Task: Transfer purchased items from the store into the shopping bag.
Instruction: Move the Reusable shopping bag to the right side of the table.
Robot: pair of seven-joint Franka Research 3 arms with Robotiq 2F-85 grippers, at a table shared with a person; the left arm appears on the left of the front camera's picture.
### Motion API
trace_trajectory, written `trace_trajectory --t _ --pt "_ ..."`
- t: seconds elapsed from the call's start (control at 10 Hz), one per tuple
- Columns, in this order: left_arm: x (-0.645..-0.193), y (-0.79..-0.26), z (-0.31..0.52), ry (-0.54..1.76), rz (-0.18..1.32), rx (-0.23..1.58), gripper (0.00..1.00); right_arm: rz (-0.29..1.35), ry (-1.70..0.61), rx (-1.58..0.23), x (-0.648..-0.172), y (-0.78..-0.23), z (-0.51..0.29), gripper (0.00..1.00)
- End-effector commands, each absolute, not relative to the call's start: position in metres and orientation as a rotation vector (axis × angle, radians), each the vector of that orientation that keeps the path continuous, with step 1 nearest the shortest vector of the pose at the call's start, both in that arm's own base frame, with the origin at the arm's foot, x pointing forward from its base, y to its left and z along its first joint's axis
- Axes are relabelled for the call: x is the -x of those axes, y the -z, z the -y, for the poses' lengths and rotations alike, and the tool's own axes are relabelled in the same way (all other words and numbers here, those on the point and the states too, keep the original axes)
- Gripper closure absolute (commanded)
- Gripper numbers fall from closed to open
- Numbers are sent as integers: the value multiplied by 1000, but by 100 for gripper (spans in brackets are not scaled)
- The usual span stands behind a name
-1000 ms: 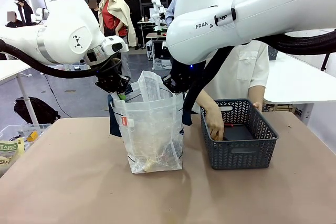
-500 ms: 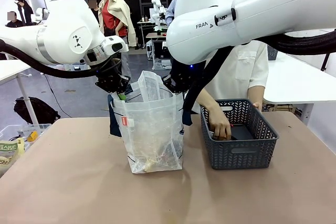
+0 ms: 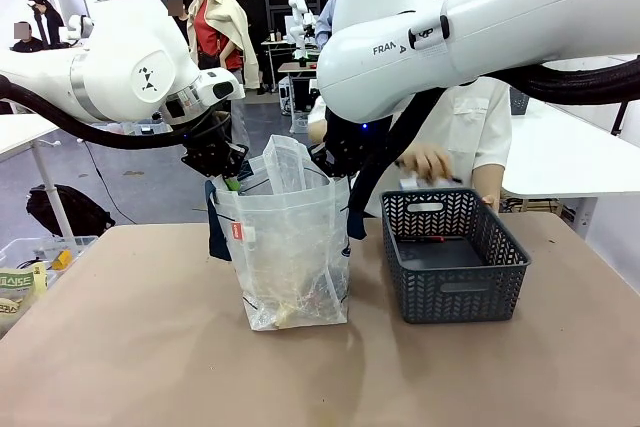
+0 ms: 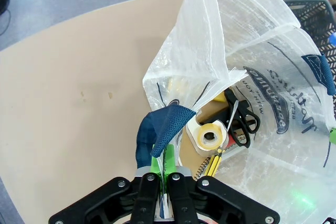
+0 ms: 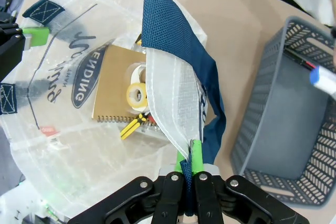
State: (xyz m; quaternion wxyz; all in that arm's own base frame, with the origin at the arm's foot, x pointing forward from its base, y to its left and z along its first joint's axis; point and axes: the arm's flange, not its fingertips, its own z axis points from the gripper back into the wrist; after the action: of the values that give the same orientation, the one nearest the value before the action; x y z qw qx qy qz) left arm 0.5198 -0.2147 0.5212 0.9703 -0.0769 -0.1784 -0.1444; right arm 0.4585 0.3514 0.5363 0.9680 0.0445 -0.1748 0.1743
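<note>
1. Green pads on the left claw (image 4: 163,167) are pinched tight on a navy blue woven strap (image 4: 160,127) of the see-through whitish plastic shopping bag (image 3: 290,247). In the front view this claw sits at the bag's upper left corner.
2. The right claw (image 5: 189,163) is pinched tight too, on the other blue strap and the bag's edge. In the front view it sits at the bag's upper right corner.
3. Between the two claws the bag's mouth is pulled wide and faces up. The bag stands on the tan table (image 3: 150,367), a bit left of the middle of the frame.
4. Down in the bag lie a brown spiral notebook (image 5: 113,87), a yellowish tape roll (image 4: 210,136) and black scissors (image 4: 241,121).
5. Just right of the bag stands the dark grey plastic basket (image 3: 455,287) with lattice sides. One thin red and dark pen (image 3: 428,239) lies on its floor by the back wall, pointing left to right.
6. The person's hand (image 3: 430,160) is up in the air over the basket's back edge. It is much nearer the right claw than the left one.
7. A white stick with a blue end (image 5: 321,80) shows at the upper right of the right wrist view. I think the hand holds it, but I cannot tell for sure.
8. To drop it in, the hand would need to go left in the front view, past the right claw and over the open mouth.
</note>
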Motion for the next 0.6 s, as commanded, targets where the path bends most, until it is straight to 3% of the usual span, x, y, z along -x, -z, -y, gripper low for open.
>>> trace_trajectory --t 0.0,0.5 --pt "-518 -520 215 292 361 162 100 350 -346 -94 -458 -535 -350 100" --pt "-518 -520 215 292 361 162 100 350 -346 -94 -458 -535 -350 100"
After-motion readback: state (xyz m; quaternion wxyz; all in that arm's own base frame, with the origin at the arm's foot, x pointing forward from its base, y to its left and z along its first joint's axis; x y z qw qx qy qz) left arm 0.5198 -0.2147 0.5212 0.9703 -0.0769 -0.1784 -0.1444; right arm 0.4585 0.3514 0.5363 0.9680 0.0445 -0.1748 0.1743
